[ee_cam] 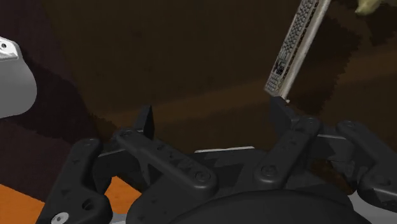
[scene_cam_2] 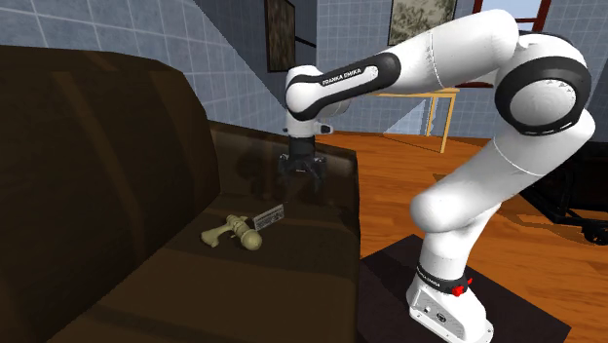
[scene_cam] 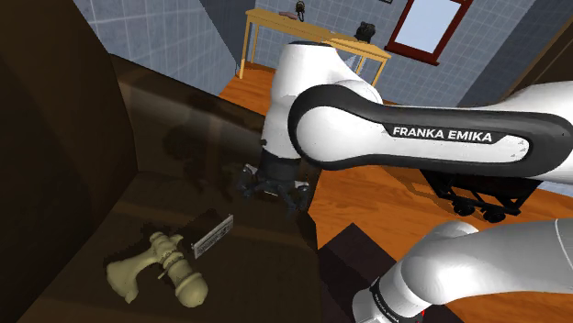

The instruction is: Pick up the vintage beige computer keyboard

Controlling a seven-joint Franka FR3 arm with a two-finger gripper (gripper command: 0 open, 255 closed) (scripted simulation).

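Both jaws of the black gripper gape wide, empty, above the dark brown sofa, near the slim beige rectangular keyboard, presumably lining up.

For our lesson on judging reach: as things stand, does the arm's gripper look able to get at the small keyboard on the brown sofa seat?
Probably yes. The gripper hangs open above the seat, the keyboard sits close by with nothing between; the beige figure sits beyond it.

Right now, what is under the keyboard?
The keyboard rests on the dark brown sofa seat; the patch directly beneath it is covered.
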